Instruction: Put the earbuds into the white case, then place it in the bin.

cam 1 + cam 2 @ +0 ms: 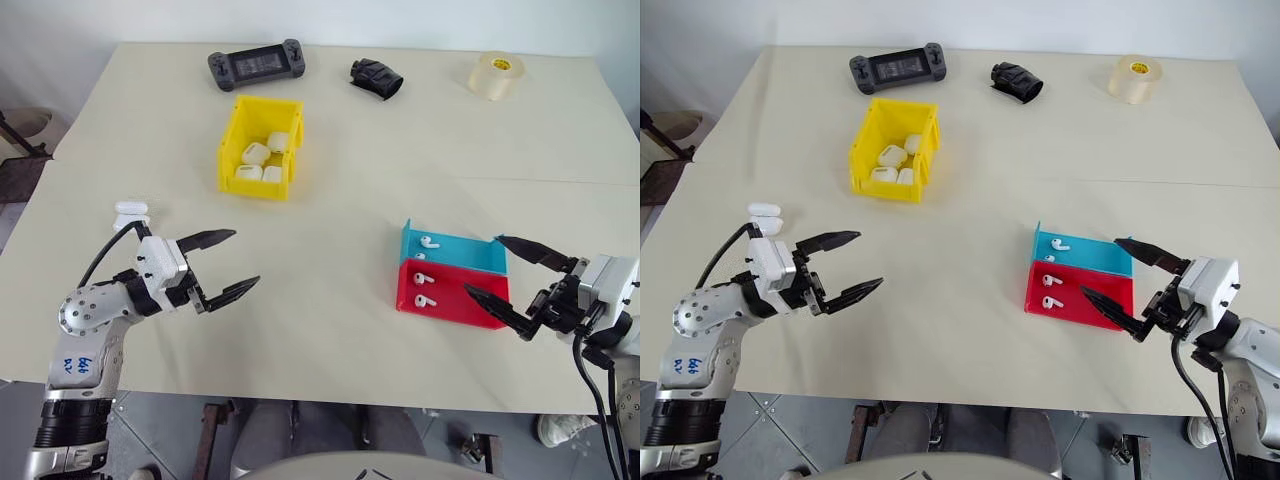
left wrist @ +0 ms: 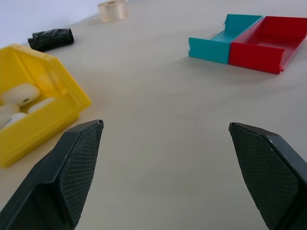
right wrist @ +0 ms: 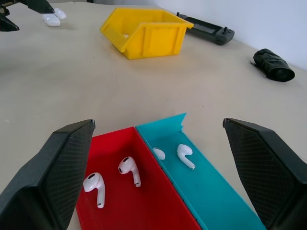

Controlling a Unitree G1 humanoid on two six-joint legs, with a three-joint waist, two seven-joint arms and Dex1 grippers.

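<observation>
The yellow bin (image 1: 254, 184) stands at the table's centre left and holds several white cases (image 1: 256, 154). Another white case (image 1: 131, 213) lies with its lid open near the left edge, just behind my left gripper (image 1: 245, 257), which hovers open and empty. Two earbuds (image 3: 129, 168) lie in the red tray (image 1: 455, 305) and two more earbuds (image 3: 184, 154) lie in the blue tray (image 1: 470, 258) beside it. My right gripper (image 1: 483, 264) is open and empty, with its fingers just right of both trays and pointing at them.
Along the far edge lie a black game controller (image 1: 256, 65), a dark crumpled object (image 1: 376, 79) and a tape roll (image 1: 496, 75). A seam crosses the table behind the trays. Both arms reach in over the near edge.
</observation>
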